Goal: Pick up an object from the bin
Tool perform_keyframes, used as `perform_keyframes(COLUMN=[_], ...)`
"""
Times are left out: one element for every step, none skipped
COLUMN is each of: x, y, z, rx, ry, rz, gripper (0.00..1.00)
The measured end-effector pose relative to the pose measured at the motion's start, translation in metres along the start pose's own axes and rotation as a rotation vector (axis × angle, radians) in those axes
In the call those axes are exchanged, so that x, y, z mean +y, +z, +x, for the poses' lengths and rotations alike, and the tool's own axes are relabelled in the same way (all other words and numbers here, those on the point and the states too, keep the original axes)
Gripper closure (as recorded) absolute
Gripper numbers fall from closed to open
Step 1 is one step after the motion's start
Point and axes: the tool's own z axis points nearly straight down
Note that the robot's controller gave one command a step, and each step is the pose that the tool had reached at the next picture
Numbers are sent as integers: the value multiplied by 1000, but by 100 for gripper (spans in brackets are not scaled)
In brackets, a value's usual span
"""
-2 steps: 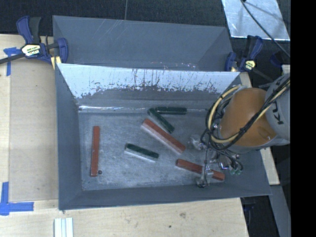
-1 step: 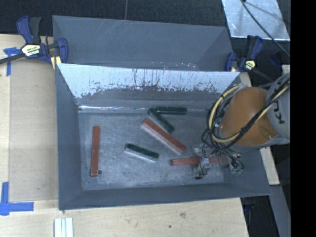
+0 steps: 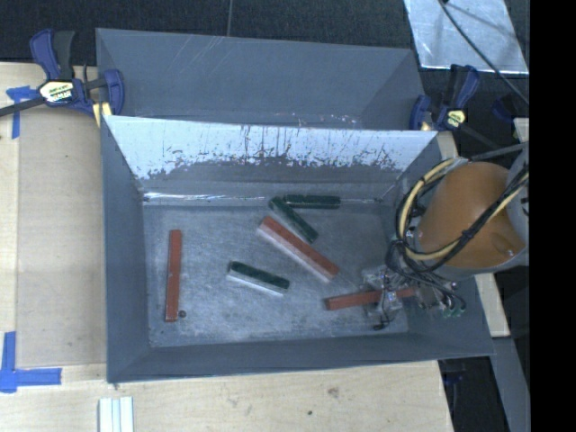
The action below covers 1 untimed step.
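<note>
The gripper (image 3: 387, 302) sits low in the bin (image 3: 126, 241), its tip over the right half of a short red bar (image 3: 353, 301) that lies flat and shows on both sides of the gripper. Whether the jaws are spread or pressed together cannot be told. Further left of the gripper lie a longer pinkish-red bar (image 3: 298, 247), a green bar (image 3: 258, 277) and, farthest off, another red bar (image 3: 172, 275). The short bar looks stiff, light and smooth-sided, likely to slip or swing if caught by its end – best taken across its narrow width, nearer the middle
</note>
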Motion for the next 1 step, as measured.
perform_keyframes(x=[-8], y=[0], z=[-24], rx=[-2], ry=[-180], rz=[0], gripper=[100])
